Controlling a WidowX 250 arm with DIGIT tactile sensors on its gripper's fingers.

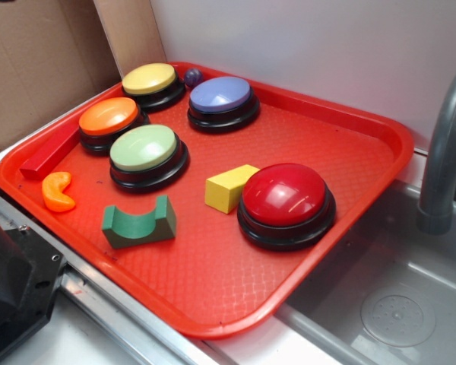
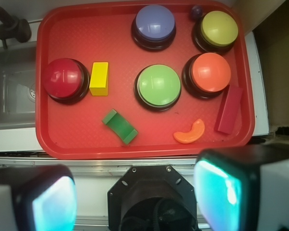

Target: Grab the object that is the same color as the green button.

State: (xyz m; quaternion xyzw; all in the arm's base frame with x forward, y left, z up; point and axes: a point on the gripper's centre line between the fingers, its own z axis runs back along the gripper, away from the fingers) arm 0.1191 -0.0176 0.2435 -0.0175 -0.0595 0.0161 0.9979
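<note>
Hovering spread wide and empty, the end effector (image 2: pixel 137 202) sits well apart from the green block (image 2: pixel 119 126).

The exterior view looks obliquely down from beside the red tray (image 1: pixel 349 129), at close range. The wrist view looks straight down from higher above (fingers (image 2: pixel 221 190) in its lower edge). Both views share the whole tray (image 2: pixel 86 38).

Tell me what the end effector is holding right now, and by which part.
Nothing. The end effector is open, back at the tray's near edge with nothing between its fingers. The green block lies untouched on the tray.
</note>
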